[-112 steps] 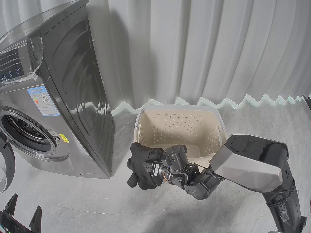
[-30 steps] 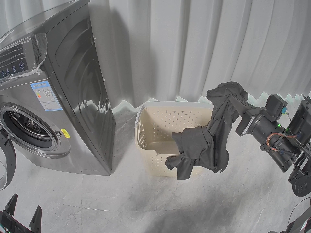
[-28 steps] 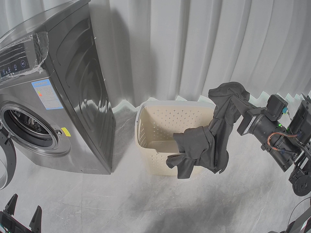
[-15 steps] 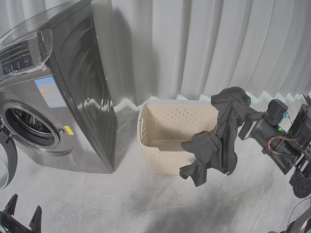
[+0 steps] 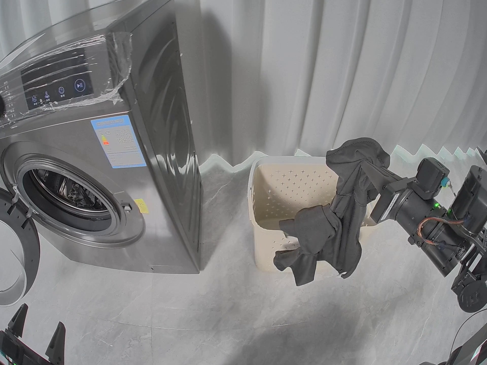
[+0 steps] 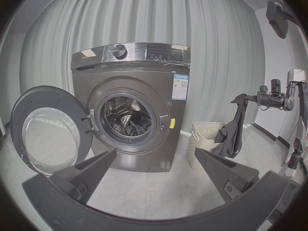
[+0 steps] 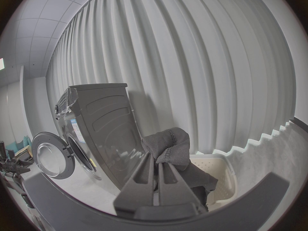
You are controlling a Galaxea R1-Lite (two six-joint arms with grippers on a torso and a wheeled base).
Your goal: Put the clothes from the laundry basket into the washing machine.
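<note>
Hanging from the right tool (image 5: 366, 164), a dark grey crumpled garment (image 5: 324, 229) is lifted clear of the floor; the tool's two fingers are pressed together on a bunched upper fold of the cloth, with the rest trailing down in loose folds; a sleeve-like end hangs lowest.

The garment sits at the right side of the cream perforated plastic laundry basket (image 5: 264, 249), its lower folds overlapping the basket's near wall in the head view; whether cloth touches the rim cannot be told.

The basket stands upright on the pale grey marbled floor (image 5: 203, 305), just to the right of the dark grey front-loading washing machine (image 5: 162, 128), a narrow gap between them.

The machine's round door (image 5: 20, 259) is swung wide open to its left; in the left wrist view a heap of dark clothes (image 6: 133, 129) lies in the drum; clear plastic film is wrapped over the control panel.

The left tool (image 5: 36, 330) is low in front of the machine, fingers spread wide, nothing between them; it is well apart from the basket and garment.

A white pleated curtain (image 5: 304, 51) hangs behind machine and basket.
</note>
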